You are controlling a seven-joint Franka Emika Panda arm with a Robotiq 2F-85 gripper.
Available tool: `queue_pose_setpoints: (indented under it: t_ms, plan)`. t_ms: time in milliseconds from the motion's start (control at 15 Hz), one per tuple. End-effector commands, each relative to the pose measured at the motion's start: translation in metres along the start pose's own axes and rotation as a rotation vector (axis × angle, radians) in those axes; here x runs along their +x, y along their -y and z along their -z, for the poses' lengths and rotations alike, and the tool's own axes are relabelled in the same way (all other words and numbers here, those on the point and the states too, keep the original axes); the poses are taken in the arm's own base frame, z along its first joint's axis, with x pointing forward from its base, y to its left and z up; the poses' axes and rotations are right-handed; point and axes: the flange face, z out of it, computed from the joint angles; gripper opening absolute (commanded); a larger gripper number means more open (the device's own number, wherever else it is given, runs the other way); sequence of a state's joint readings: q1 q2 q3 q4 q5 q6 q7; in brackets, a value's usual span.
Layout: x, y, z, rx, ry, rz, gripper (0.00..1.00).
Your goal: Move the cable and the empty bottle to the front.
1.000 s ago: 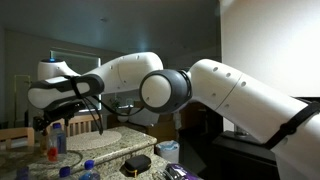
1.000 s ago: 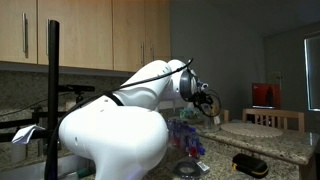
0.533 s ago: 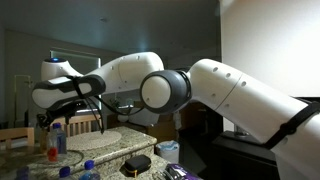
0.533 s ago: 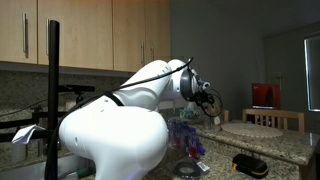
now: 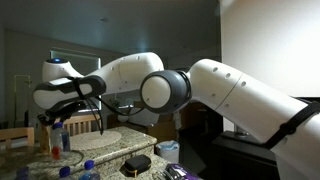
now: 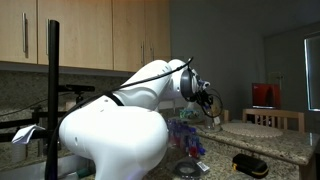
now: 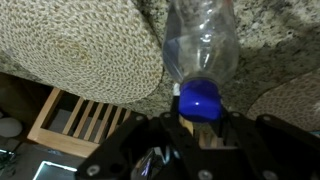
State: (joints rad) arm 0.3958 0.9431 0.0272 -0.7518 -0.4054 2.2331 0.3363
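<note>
The empty bottle (image 7: pixel 205 40) is clear plastic with a blue cap (image 7: pixel 200 100) and stands on the speckled stone counter, seen from above in the wrist view. My gripper (image 7: pixel 200 128) is right over it, its dark fingers pressed in on either side of the cap and neck. In an exterior view the gripper (image 5: pixel 55 122) hangs over the bottle (image 5: pixel 58 140) at the left end of the counter. From the opposite side the gripper (image 6: pixel 208 106) partly hides the bottle. The cable shows in both exterior views.
A round woven placemat (image 7: pixel 80 50) lies beside the bottle, and another (image 7: pixel 290 100) lies on its other side. A wooden chair (image 7: pixel 80 125) stands below the counter edge. A black object (image 5: pixel 138 163) and blue-capped items (image 5: pixel 88 168) sit nearer the robot's base.
The gripper has stayed at about the same height at the bottle's top and its jaws have closed in from wide open onto the cap.
</note>
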Motion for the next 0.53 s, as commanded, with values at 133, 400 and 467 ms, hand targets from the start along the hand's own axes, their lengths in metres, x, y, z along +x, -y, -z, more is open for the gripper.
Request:
queue_pose_setpoints:
  t_ms: [133, 400, 467]
  plan:
    - [-0.0001, 0.0009, 0.0061, 0.030, -0.011, -0.018, 0.02]
    - [0.0008, 0.0021, 0.0085, 0.028, -0.014, -0.014, 0.07]
    - [0.0006, 0.0022, 0.0088, 0.026, -0.011, -0.013, 0.30]
